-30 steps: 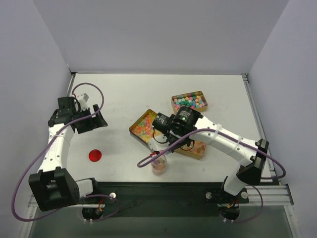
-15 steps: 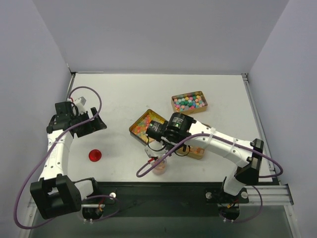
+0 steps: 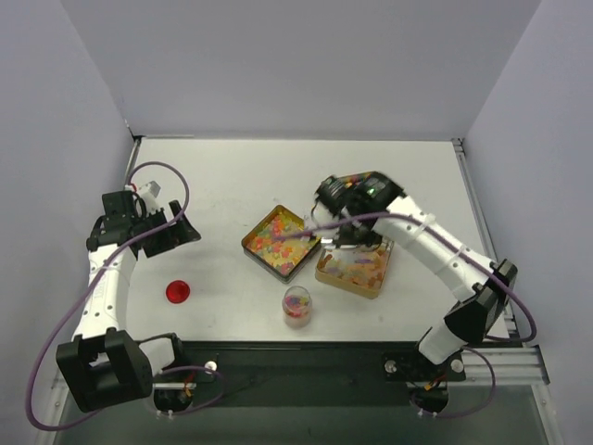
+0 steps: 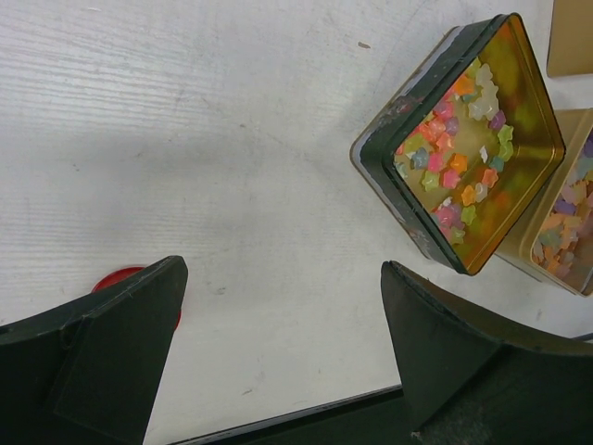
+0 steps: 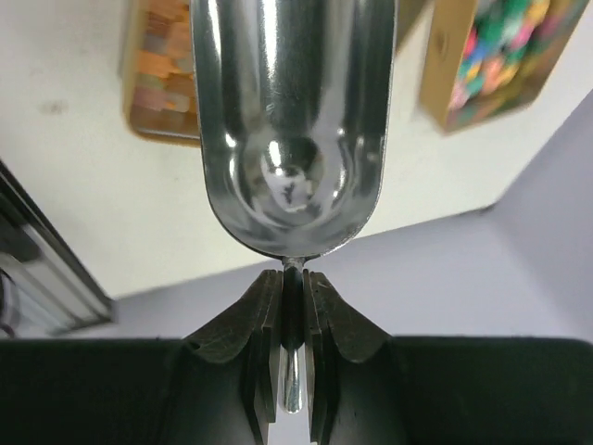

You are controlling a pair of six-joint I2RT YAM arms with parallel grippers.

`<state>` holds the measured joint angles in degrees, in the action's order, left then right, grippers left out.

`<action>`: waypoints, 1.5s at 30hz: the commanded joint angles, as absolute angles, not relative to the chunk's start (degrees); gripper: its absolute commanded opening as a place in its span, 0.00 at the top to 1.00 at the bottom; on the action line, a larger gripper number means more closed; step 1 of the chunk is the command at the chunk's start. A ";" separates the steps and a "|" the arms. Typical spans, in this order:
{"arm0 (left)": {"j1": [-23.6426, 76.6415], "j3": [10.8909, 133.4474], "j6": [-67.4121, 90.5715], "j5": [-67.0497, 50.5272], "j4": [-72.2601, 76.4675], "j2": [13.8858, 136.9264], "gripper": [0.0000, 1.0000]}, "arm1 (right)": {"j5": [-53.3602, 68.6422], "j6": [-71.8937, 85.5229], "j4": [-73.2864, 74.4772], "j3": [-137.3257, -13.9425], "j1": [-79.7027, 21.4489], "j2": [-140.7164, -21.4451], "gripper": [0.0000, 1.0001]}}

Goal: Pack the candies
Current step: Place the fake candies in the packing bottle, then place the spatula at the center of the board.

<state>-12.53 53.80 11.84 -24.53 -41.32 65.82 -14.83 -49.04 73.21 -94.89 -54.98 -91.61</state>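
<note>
While most candies (image 4: 454, 158) lie in open tins (image 4: 384, 171) and the small jar (image 3: 297, 306) stands part-filled, red lid (image 3: 177, 291) apart on the counter (image 3: 222, 176), the right claw (image 5: 293, 283) pinches an empty scoop (image 5: 292, 139) and the left claw (image 4: 283, 278) gapes empty.

White counter (image 3: 222, 176). Red round lid (image 3: 177, 291), left. Square gold tin (image 3: 264, 262), centre. Second gold tin (image 3: 345, 286) just beside it, right. Small clear jar (image 3: 297, 306) near both. Shiny metal scoop (image 5: 292, 120).
</note>
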 commanded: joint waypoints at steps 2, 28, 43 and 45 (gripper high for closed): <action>-12.83 54.93 12.39 -26.80 -39.55 65.65 0.02 | -5.12 -33.68 67.35 -90.72 -27.42 -85.35 1.00; -18.10 49.50 -56.05 -32.68 -56.25 67.31 0.02 | 8.70 -16.96 32.43 -71.63 9.76 -99.75 0.90; -17.84 48.86 -66.70 -26.81 -54.75 81.03 0.03 | 9.93 -7.22 28.65 -67.06 9.23 -93.88 0.50; -17.84 49.57 -67.85 -24.89 -56.16 82.78 0.03 | 10.89 -6.33 29.18 -66.71 9.32 -92.47 0.50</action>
